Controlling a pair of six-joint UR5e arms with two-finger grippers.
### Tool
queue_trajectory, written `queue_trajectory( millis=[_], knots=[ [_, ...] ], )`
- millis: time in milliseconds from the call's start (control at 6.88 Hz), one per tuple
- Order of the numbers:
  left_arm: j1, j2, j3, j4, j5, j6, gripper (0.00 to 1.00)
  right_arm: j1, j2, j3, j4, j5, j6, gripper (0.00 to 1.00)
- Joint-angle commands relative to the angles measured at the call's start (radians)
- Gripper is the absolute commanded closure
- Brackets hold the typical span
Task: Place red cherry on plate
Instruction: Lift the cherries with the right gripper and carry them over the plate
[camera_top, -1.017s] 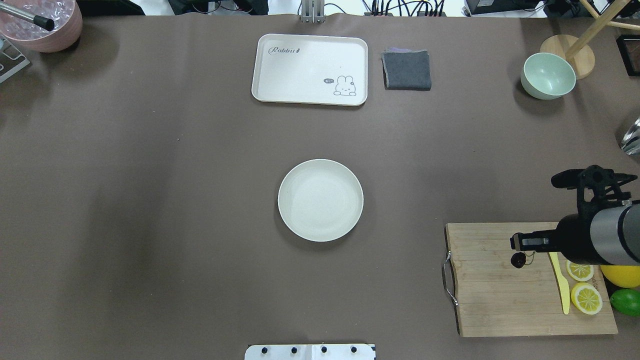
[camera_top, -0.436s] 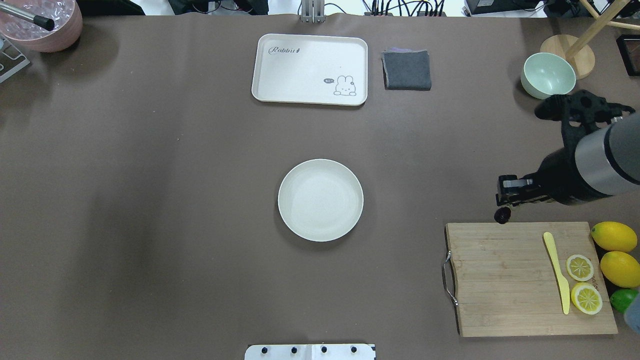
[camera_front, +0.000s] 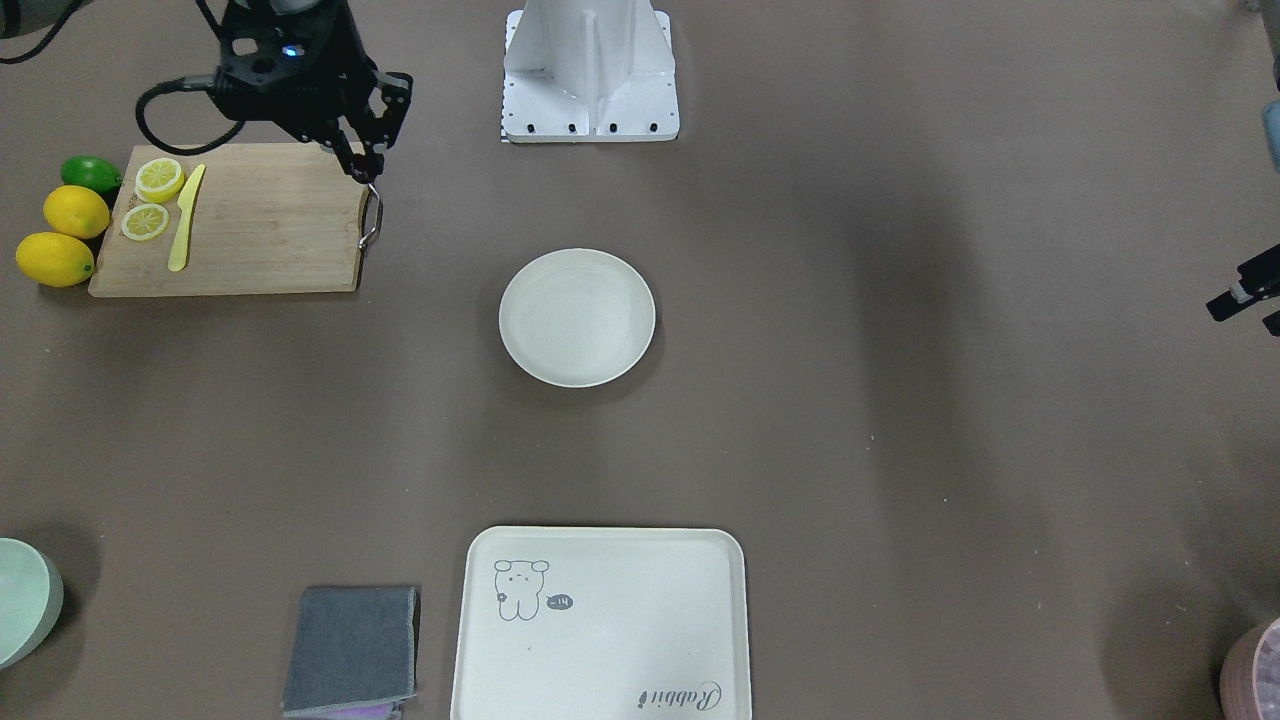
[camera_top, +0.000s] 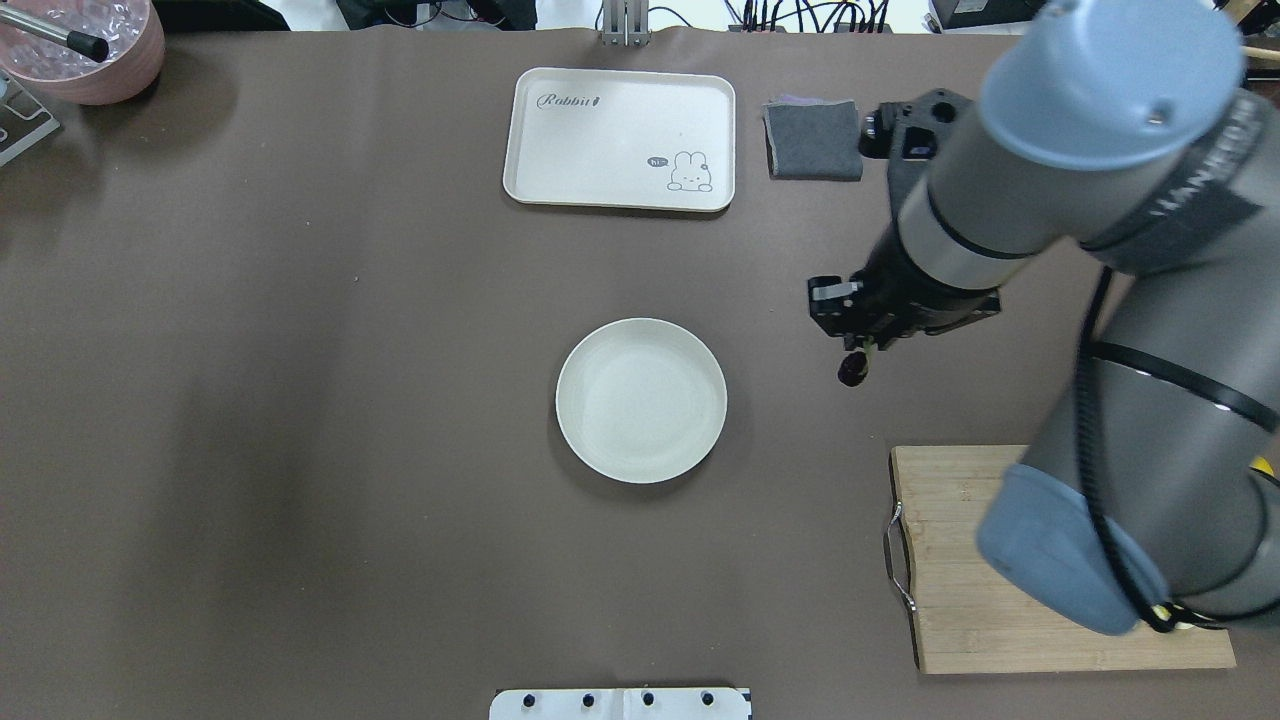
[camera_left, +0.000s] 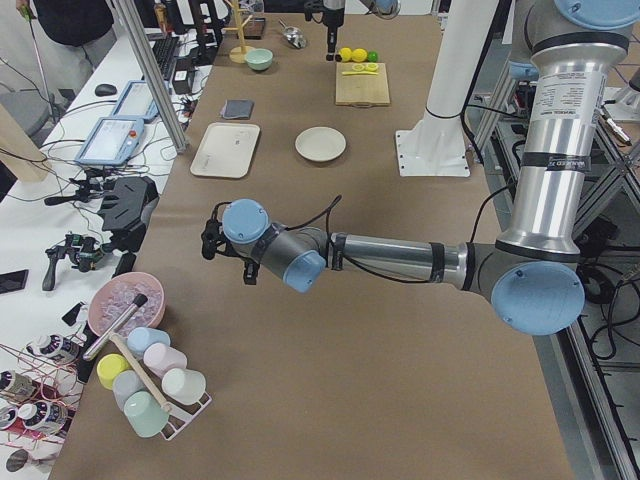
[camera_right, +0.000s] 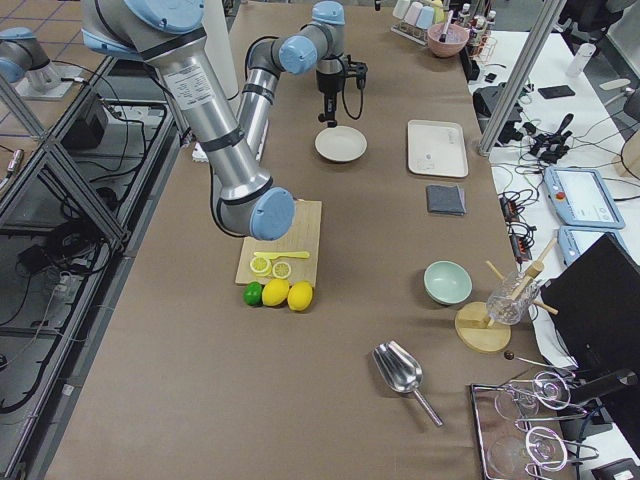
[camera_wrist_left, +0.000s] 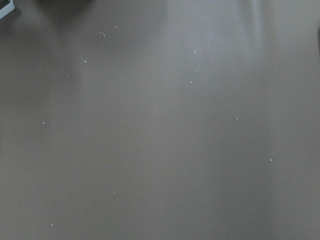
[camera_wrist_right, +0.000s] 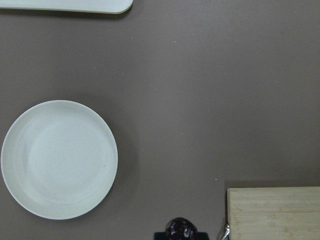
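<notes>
The right gripper (camera_top: 862, 346) is pinching the red cherry (camera_top: 851, 371) by its dark fruit, held between the fingertips. Its long axis is running roughly vertical, stems up and fruit down. It is hanging over bare table between the plate (camera_top: 640, 400) and the bamboo cutting board (camera_top: 960, 580), near the plate's rim but not above it. The plate is lying empty. The left gripper (camera_left: 212, 240) is hovering well apart, and it is spread wide open

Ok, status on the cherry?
Right gripper shut on cherry, aloft, short of plate. Left gripper off to the side, open. Nothing between cherry and plate.
</notes>
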Motion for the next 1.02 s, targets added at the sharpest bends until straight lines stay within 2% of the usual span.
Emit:
queue_trajectory(
  millis=[0,145,436,872],
  knots=[
    [-0.001,-0.001,0.0,0.0,0.001,-0.001,0.01,-0.045,0.17,-0.273,0.056,-0.035,-0.001,1.0],
    [-0.001,0.001,-0.001,-0.002,0.001,-0.002,0.01,-0.095,0.163,-0.352,0.185,-0.09,0.018,1.0],
    [-0.001,0.004,-0.003,-0.002,0.001,-0.002,0.01,-0.163,0.171,-0.493,0.325,-0.16,0.083,1.0],
    [-0.004,0.011,-0.013,-0.005,0.001,-0.002,0.01,-0.263,0.166,-0.561,0.431,-0.228,0.161,1.0]
  ],
)
